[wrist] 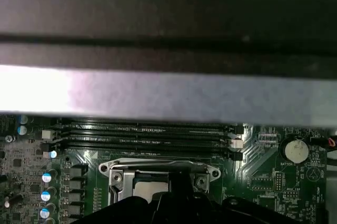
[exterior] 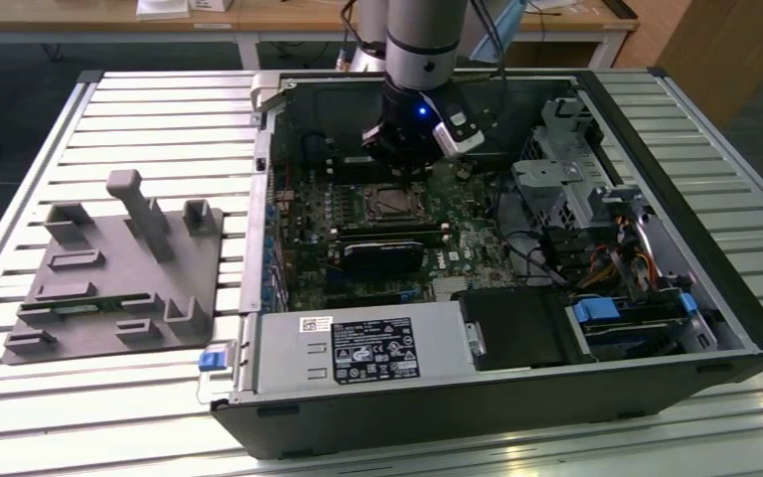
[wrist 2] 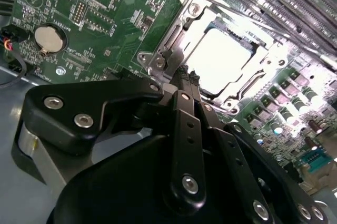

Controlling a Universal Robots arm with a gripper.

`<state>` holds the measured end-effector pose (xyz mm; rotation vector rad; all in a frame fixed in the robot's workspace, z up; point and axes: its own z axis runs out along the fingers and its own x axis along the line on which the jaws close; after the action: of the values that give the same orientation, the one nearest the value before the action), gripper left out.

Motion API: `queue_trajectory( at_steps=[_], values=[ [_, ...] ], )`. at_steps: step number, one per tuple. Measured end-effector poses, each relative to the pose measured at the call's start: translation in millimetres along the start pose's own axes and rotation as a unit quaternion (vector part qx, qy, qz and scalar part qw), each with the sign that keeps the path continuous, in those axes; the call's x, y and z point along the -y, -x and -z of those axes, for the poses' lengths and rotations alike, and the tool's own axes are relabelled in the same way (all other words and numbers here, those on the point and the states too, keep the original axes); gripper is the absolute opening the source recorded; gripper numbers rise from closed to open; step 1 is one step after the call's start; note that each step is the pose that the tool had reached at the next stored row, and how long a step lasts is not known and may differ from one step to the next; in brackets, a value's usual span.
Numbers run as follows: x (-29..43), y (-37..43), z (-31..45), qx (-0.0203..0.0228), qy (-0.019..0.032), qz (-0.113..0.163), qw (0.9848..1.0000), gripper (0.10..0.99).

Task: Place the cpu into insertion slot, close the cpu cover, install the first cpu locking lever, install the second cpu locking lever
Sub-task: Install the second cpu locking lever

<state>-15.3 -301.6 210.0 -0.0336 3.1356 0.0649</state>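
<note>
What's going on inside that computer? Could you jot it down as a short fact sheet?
setting: open computer case lying on a slatted metal table
gripper: low inside the case, fingers together at the edge of the socket
cpu: pale square chip seated in the insertion slot
cpu cover: silvery frame lying closed around the chip
nearby on board: long memory slots beside the socket, round coin battery
outside the case: grey foam holder tray on the exterior view's left
</note>
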Motion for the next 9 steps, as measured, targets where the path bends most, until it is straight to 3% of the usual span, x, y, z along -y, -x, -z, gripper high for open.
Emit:
queue_trajectory(
  at_steps=[3, 9],
  values=[
    [1.0, -0.1, 2.0, 0.0000, -0.0001, 0.000, 1.0000, 0.106],
    [0.4, 0.1, 18.9, 0.0000, 0.0000, 0.000, 1.0000, 0.106]
  ],
)
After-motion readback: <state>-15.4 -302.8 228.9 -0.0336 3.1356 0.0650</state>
